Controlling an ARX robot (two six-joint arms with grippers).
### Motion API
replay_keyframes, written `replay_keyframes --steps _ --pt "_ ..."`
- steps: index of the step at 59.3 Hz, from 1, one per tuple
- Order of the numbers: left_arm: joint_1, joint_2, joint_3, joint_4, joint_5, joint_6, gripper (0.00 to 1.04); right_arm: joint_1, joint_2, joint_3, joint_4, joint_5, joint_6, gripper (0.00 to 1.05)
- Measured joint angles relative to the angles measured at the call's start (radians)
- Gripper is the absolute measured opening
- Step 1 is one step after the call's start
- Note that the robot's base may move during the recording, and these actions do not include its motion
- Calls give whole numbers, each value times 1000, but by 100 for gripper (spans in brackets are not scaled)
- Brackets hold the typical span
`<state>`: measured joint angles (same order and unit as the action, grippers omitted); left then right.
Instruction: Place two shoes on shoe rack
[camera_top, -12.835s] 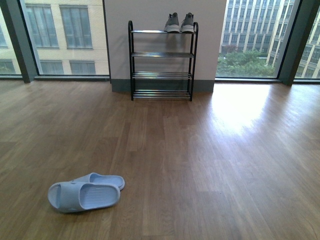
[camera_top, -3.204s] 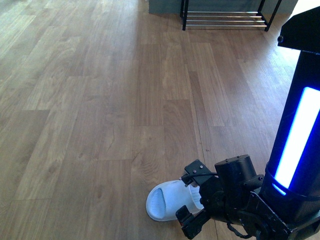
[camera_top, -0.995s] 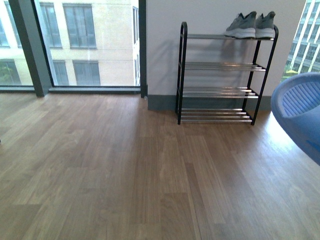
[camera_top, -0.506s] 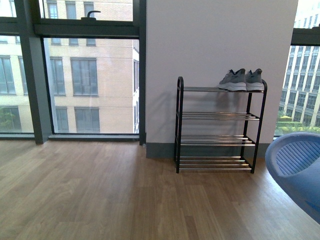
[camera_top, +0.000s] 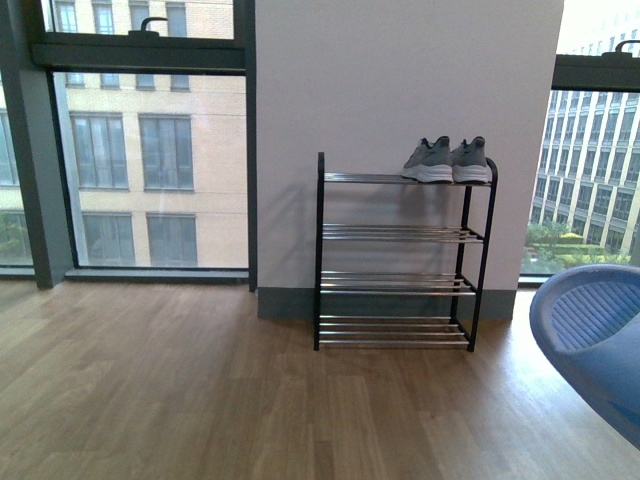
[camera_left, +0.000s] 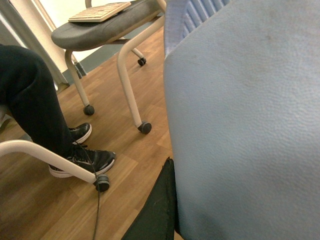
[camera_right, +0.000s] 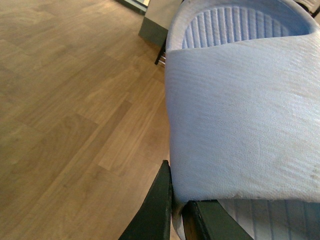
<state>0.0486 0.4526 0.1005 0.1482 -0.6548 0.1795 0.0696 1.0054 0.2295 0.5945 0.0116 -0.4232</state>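
A: Biggest first. What did we log for the room?

B: White wall (camera_top: 400, 70) between tall windows (camera_top: 150, 150), wood floor (camera_top: 150, 400) in front. The shoe rack (camera_top: 395, 232) stood against that wall: four tiers, black side frames, chrome bars.

A: And in the left wrist view?

B: A grey-seated chair (camera_left: 100, 30) on castors. Beside it we saw a seated person's dark trouser leg (camera_left: 35, 95) and black trainers (camera_left: 85, 160) on the floor.

A: Task shoes?

B: A blue slide (camera_top: 595, 330) hung off the floor at the front view's right edge, well apart from the rack. Its strap filled the right wrist view (camera_right: 240, 125). The grey sneakers (camera_top: 448, 162) sat side by side on the top tier, toward its right end.

A: Grippers?

B: Right gripper (camera_right: 177, 200) — we marked it clamped on the blue slide, a black finger on each side of the strap's edge. Left gripper (camera_left: 165, 200) — only one finger showed, against a left-side slide (camera_left: 245, 125), so we couldn't tell if it was closed. We couldn't tell whether that was the same slide either.
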Motion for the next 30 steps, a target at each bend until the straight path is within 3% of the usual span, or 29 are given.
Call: replay_keyframes --steps 30 --pt "0 0 0 0 1 0 2 -3 0 -2 0 3 0 2"
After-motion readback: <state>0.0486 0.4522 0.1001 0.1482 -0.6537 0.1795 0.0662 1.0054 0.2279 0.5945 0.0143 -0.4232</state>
